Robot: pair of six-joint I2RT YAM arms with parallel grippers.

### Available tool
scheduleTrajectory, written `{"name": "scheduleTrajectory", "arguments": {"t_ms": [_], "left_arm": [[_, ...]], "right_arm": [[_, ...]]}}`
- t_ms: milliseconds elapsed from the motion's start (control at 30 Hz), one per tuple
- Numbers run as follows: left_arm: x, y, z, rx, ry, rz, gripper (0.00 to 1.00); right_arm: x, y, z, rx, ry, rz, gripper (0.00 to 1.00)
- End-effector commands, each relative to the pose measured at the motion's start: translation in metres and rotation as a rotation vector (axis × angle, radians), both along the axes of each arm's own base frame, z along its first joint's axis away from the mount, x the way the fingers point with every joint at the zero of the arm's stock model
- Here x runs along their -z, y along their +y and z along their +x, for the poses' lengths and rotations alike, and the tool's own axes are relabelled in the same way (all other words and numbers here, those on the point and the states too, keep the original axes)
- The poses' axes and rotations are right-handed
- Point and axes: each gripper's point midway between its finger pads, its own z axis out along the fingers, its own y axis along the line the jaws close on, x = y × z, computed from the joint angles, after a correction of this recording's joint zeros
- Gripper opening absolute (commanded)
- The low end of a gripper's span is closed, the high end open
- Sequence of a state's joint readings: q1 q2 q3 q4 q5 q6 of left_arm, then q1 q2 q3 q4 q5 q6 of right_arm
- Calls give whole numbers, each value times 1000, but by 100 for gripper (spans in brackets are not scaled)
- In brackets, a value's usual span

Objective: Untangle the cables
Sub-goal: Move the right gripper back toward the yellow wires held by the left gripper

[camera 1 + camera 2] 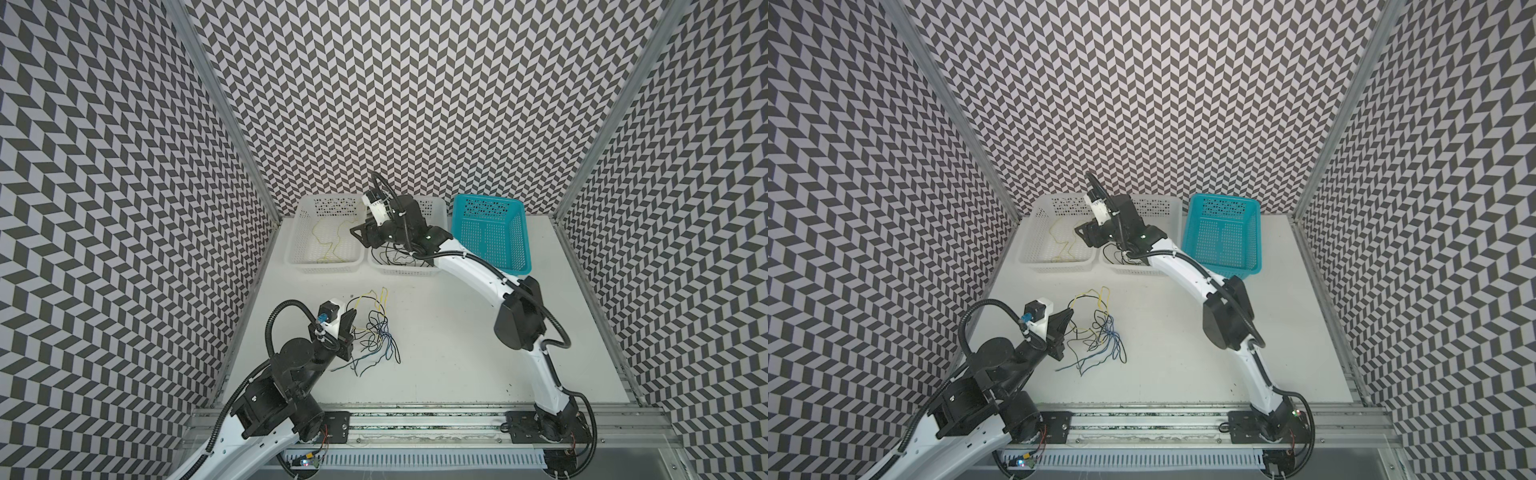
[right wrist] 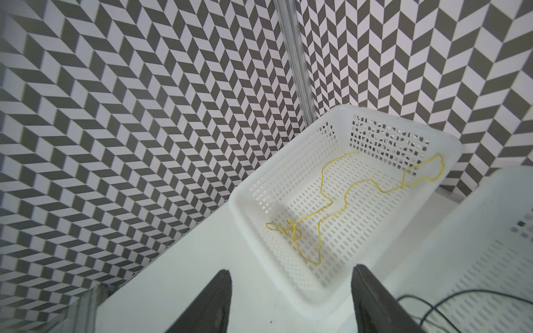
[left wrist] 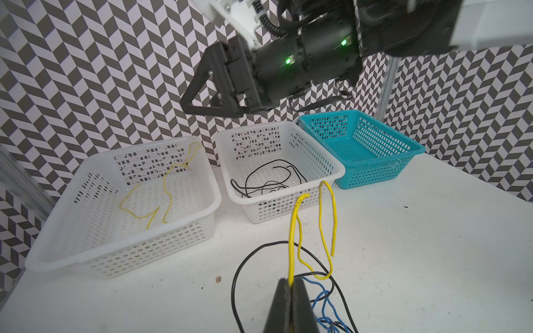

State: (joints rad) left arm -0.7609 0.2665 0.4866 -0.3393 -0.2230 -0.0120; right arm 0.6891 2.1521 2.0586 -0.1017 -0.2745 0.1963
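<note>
Left wrist view: the left gripper (image 3: 292,285) is pinched tight on a yellow cable (image 3: 292,245) rising from the tangled cables (image 1: 376,332) on the table (image 1: 457,353). Farther back, one white basket (image 3: 144,253) holds a yellow wire (image 3: 165,187), the next basket (image 3: 259,210) black wires (image 3: 239,190). Above them the right gripper (image 2: 291,274) hangs with jaws apart, empty.

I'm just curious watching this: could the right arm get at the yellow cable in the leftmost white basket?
Probably yes. The right arm's fingers hang open close to that white basket, and nothing seems to lie between them and the yellow cable inside.
</note>
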Motion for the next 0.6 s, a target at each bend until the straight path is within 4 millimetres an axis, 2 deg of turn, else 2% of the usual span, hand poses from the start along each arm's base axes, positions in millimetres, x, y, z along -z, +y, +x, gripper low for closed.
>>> {"name": "scheduleTrajectory", "arguments": {"t_ms": [0,167,233,333,533,567], "left_arm": [[-13,-4,-4,28,-27,-38,0],[-28,-5,-1,27,-5,-86,0],[-41,-6,2,22,14,-135,0],[-61,-4,8,-7,58,-241,0],[-84,-11,10,13,125,-378,0],[-79,-16,16,6,157,-379,0]], "right_arm": [[-78,-36,-36,-25,-127,183,67],[-58,-72,-98,-84,-84,223,67],[-46,-86,-124,-111,-71,248,67],[-34,-102,-153,-134,-66,309,67],[7,-101,-188,-206,15,323,66],[13,-100,-191,-210,26,327,66]]}}
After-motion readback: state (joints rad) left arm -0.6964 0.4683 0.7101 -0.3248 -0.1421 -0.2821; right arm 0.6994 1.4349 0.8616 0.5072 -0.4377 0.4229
